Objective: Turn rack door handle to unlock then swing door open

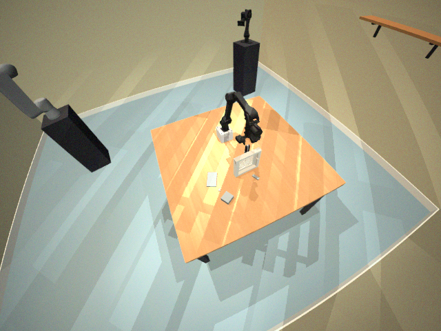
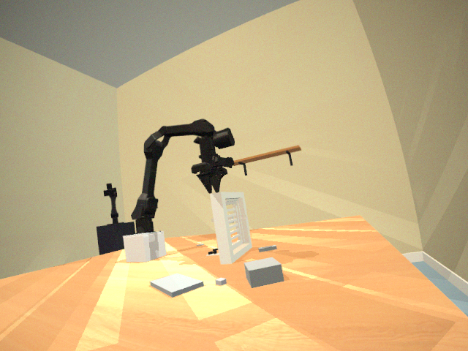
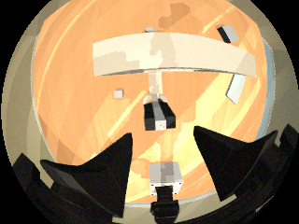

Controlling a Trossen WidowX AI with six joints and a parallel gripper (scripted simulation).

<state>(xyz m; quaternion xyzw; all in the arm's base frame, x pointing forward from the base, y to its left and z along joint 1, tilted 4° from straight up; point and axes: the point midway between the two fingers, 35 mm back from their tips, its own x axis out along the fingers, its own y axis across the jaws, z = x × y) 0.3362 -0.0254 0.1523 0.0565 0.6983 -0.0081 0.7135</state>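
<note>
Gripper is pointing downward, its fingers standing well apart but short of fully open, holding nothing. The black handle is lying beyond the fingertips in the wrist view, lined up between them and showing narrower than their gap; neither finger is touching it. The white slatted rack is standing upright on the wooden table, the handle being on its arm-base side. From the side the fingertips are overlapping the rack's top edge, though they are probably hanging clear of it. A gray block and a flat pale slab are sitting past the rack, well inside the table's edges.
</note>
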